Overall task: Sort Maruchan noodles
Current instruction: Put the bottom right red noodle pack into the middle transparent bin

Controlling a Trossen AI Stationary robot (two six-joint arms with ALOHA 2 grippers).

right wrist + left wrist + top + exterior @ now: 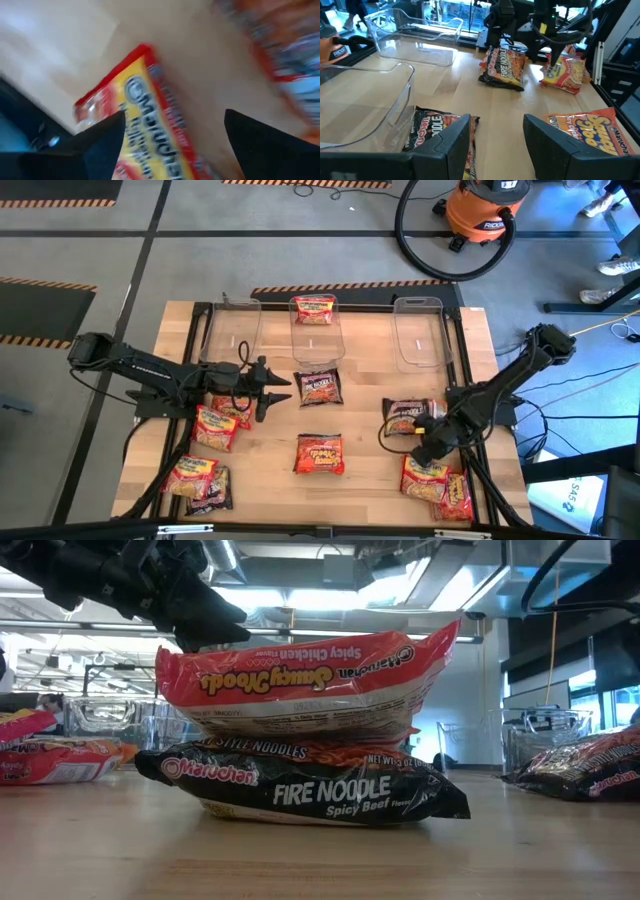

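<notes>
Maruchan noodles lie scattered over the wooden bench point(360, 480), largest group first: four packets point(205, 455) toward the near left corner, two yellow-and-red packets point(437, 483) at the near right corner, a dark packet point(408, 416) by the right edge, a dark packet point(320, 387) mid-bench, an orange packet point(319, 454) near the front edge. One red packet point(313, 310) sits inside the middle clear tub point(318, 350); the left tub point(230, 330) and right tub point(418, 332) flank it along the far edge. Left gripper point(281, 392) hangs just left of the mid-bench dark packet, jaws apart, nothing between them. Right gripper point(424, 457) is directly above the yellow-and-red packets, jaws spread wide, gripping nothing.
</notes>
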